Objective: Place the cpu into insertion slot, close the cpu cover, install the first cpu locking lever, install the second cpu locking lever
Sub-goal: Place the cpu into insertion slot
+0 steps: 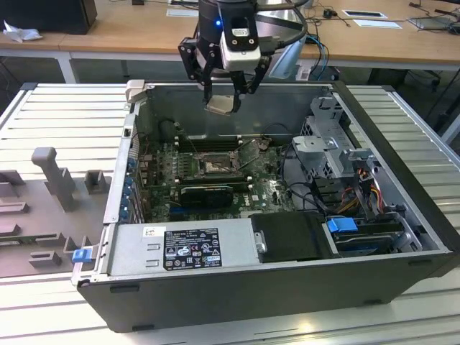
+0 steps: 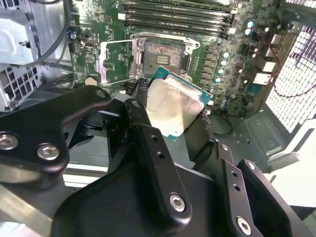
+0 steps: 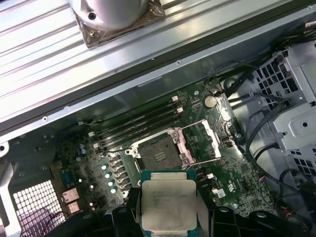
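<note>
Open computer case (image 1: 251, 295) lies on its side on the ribbed metal tabletop (image 1: 65, 122), its interior fully exposed. The green motherboard (image 1: 266, 190) sits flat on the case floor towards the exterior view's left, with drive bays and cabling to the exterior view's right. The gripper (image 1: 223, 100) hangs over the far wall of the case, well above the board. Its fingers (image 2: 143, 128) are set wide and clamp the cpu (image 1: 221, 105) by two opposite edges. The metal top faces both wrist cameras, and in the exterior view the chip sits at a tilt rather than level. The cpu is therefore in the air, clear of everything, and not yet seated. The insertion slot (image 3: 157, 154) is bare, its pin field showing. The cpu cover (image 3: 213, 133) is swung open and stands to one side of the slot, so access from above looks unobstructed. Governing relation: the slot lies below the held chip and nearer than it in the exterior view, close to the same left-right line. In the first wrist view the slot's frame appears turned relative to the chip's edges, so in my judgement the two are not yet squared up. The locking levers cannot be told apart with confidence.
</note>
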### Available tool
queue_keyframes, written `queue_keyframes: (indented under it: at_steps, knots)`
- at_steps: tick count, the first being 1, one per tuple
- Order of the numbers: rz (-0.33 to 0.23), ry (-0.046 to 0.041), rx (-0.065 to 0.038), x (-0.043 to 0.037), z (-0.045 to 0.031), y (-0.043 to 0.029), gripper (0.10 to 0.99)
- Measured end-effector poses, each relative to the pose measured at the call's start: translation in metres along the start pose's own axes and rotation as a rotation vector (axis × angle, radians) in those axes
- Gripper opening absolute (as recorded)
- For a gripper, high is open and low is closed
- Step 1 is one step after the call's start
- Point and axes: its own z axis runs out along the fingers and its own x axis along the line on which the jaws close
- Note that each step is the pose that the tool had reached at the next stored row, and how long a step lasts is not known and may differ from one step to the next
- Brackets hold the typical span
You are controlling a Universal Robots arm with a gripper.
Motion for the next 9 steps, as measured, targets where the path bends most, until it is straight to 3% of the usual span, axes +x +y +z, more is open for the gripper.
queue_keyframes:
  at_steps: [9]
  knots:
    - [0.133, -0.0124, -0.003, 0.0001, 0.0018, -0.0002, 0.541]
